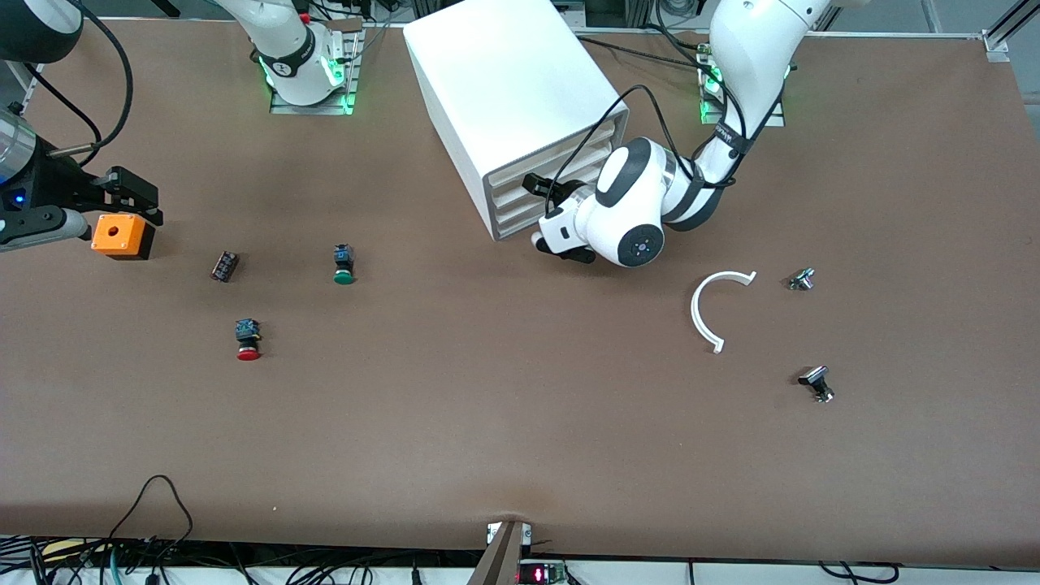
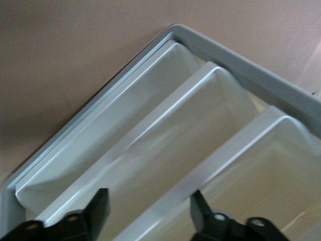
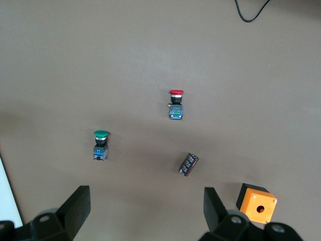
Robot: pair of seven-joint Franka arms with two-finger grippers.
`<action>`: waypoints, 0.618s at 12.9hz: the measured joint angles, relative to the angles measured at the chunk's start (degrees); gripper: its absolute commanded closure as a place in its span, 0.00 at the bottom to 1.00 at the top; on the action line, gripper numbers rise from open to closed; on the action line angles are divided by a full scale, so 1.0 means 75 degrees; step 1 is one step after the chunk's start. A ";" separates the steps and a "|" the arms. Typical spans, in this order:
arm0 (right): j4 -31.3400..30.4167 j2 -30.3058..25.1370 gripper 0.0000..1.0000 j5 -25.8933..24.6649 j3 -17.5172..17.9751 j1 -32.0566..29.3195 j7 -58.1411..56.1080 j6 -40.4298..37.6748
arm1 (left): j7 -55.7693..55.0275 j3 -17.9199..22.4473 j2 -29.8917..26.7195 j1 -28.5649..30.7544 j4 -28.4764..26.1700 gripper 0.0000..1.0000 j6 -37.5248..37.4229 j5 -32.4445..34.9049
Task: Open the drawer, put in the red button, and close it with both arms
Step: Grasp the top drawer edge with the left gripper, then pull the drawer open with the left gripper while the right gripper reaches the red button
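1. Left gripper (image 1: 546,213) spread at the drawer (image 1: 543,197) fronts, all closed; could hook the wrong lip.
2. Right gripper (image 1: 130,197) spread above the orange box (image 1: 123,236), waiting.
3. Red button (image 1: 248,340) on tabletop (image 1: 504,422), at seven o'clock from the green button (image 1: 344,264); mix-up possible.

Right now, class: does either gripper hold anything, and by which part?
Nothing is held. The left gripper is open at the drawer fronts; the right gripper is open above the table, the red button untouched.

The left gripper (image 1: 543,213) sits at the drawer (image 1: 546,188) fronts of the white cabinet (image 1: 504,89). The right gripper (image 1: 134,197) hangs above the orange box (image 1: 122,236). The red button (image 1: 248,340) lies nearer the camera than the green button (image 1: 344,265).
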 measured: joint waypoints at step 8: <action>0.0000 0.0000 0.00 0.0000 -0.0001 -0.0001 -0.0003 0.0000 | 0.0137 0.0046 0.0023 0.0071 0.0227 1.00 -0.0138 -0.0027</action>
